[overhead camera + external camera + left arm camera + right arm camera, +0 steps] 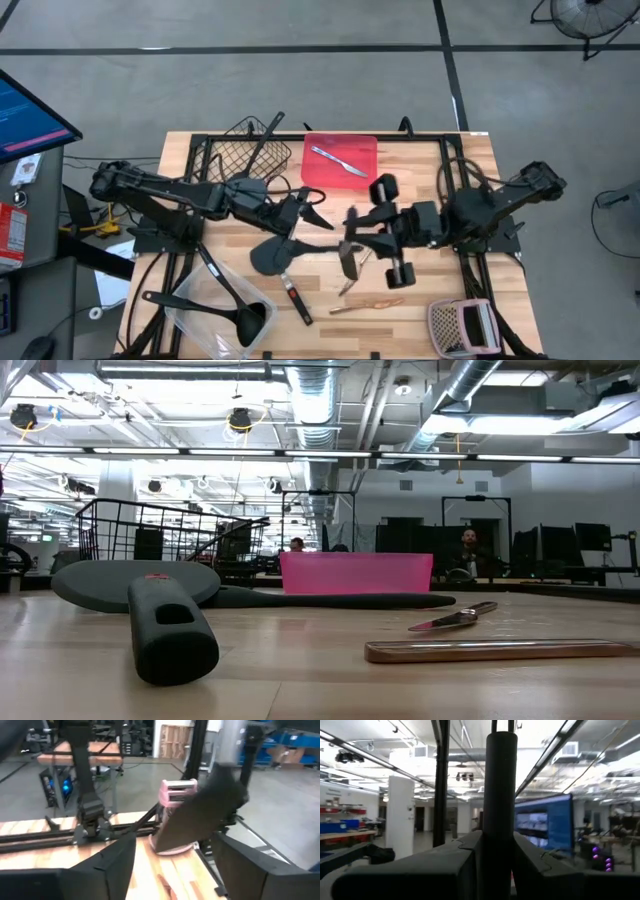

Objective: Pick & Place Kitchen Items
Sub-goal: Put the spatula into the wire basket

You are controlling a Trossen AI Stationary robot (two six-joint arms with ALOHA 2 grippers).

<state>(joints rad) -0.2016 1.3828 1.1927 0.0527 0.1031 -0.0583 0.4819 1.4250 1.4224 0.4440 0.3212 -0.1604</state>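
Note:
My right gripper (352, 238) hangs above the table's middle, shut on a black utensil (349, 262). That utensil's dark blade (200, 815) shows in the left wrist view. My left gripper (316, 205) is just to its left, open and holding nothing. A black spatula (270, 255) lies flat on the table below them. Close by lie a black-handled piece (297, 297), a slim silver piece (455, 618) and a copper stick (365, 303). A silver piece (340, 160) lies in the red tray (365, 148). My right gripper pinches the utensil's round black handle (500, 820) between its two fingers. The fingers come from the table's right side, slanting a little upward, and lie across the handle. The handle's free end (500, 737) stands beyond the fingers. The utensil is lifted clear of the table.
A black wire basket (255, 150) stands at the far left, next to the tray. A clear tub (190, 322) at the near left holds black ladles and spoons. A pinkish mesh item (460, 325) sits at the near right corner. People show in the room behind.

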